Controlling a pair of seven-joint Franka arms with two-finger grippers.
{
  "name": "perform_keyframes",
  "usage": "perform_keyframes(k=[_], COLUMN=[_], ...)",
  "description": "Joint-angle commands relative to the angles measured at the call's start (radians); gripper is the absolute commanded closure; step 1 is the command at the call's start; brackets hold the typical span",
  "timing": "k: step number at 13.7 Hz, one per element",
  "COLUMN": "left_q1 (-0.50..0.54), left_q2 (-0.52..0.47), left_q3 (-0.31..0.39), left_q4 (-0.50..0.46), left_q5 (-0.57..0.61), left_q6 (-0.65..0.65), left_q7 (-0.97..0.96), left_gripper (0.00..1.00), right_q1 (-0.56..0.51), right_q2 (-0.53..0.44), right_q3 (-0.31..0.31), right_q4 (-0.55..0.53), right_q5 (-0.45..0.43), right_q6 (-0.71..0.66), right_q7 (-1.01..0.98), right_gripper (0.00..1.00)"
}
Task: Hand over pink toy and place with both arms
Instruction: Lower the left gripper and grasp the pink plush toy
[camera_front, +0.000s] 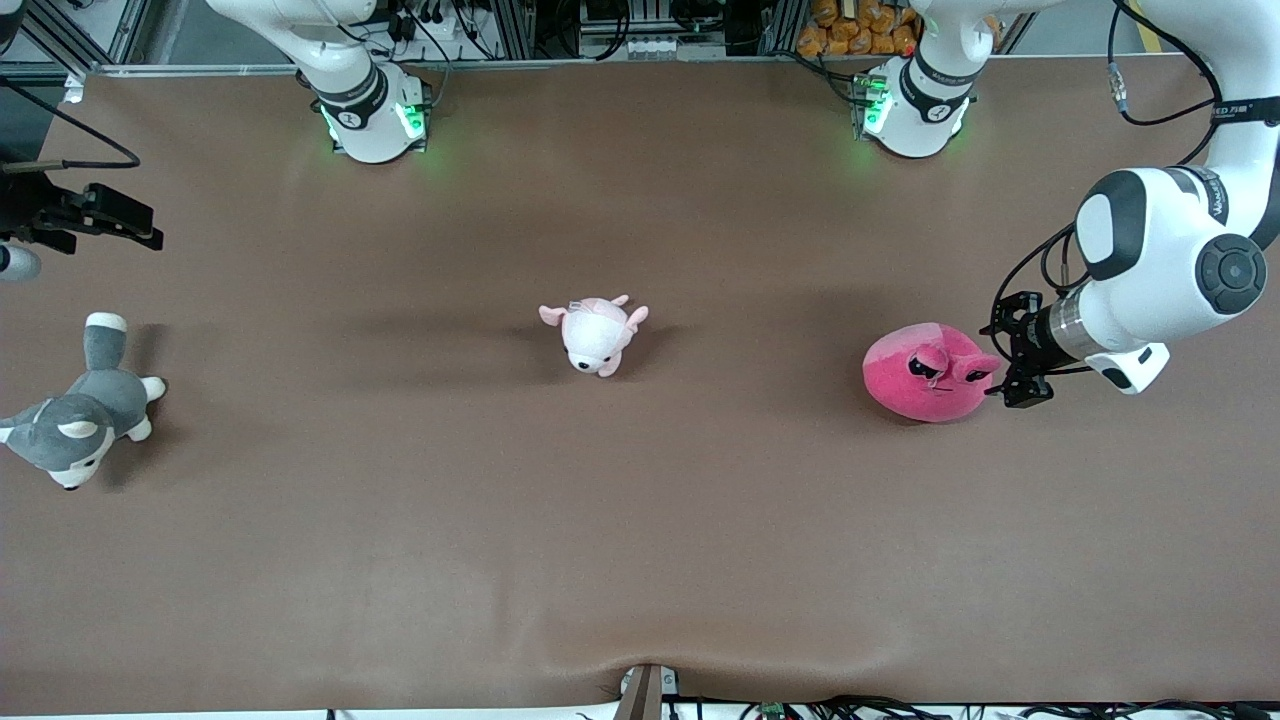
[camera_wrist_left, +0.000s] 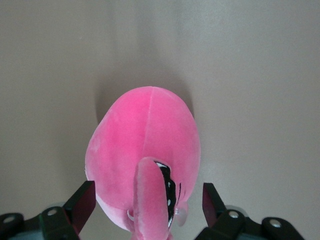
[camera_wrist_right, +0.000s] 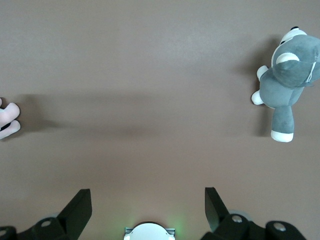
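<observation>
The left arm is reaching down from its base at the upper right of the front view, its elbow bending at the right edge and its silver wrist pointing toward the frame's centre. The left tool (camera_front: 1010, 372) is sitting low at the right of the frame, its fingers (camera_wrist_left: 82, 202) standing wide apart. The right arm is waiting; the right tool (camera_front: 120, 225) is hanging at the upper left edge, fingers (camera_wrist_right: 80, 207) spread wide.

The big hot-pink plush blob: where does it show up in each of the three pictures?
Front view: pink toy on the table toward the left arm's end, at the left pincer.
Left wrist view: pink toy between the open pincer's fingers.
Right wrist view: not in it.
Shared landmark: the left pincer.
</observation>
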Motion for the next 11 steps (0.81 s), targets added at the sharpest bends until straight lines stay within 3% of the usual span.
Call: perform_keyframes(k=[1,6,7,9,11], left_q1=[0.004,0.006,0.004,0.001,-0.004], left_q2=[0.002,0.017,0.02,0.028,0.031], left_q3=[-0.008,-0.008,-0.008,-0.008,-0.008], left_q4=[0.003,0.001,0.001,0.006,0.017], left_q5=[-0.016,-0.031,-0.031,-0.031,-0.031], left_q6=[0.006,0.006,0.006,0.011,0.011], left_q7=[-0.02,-0.018,-0.015,-0.009,-0.007], left_gripper=[0.07,0.38,0.5,0.84,1.0], right_q1=[-0.006,0.003,0.005,0.0,0.002], right_q2=[0.014,0.039,0.039,0.037,0.037], right_q3=[0.008,0.011,0.011,0.013,0.013], right_q4=[-0.004,-0.002,-0.002,0.004,0.004], right_q5=[-0.021,-0.016,-0.016,-0.01,-0.008], right_q6=[0.017,0.08,0.08,0.08,0.114], right_q7=[-0.012,-0.01,-0.01,-0.012,-0.012], right_gripper=[0.0,0.0,0.0,0.0,0.0])
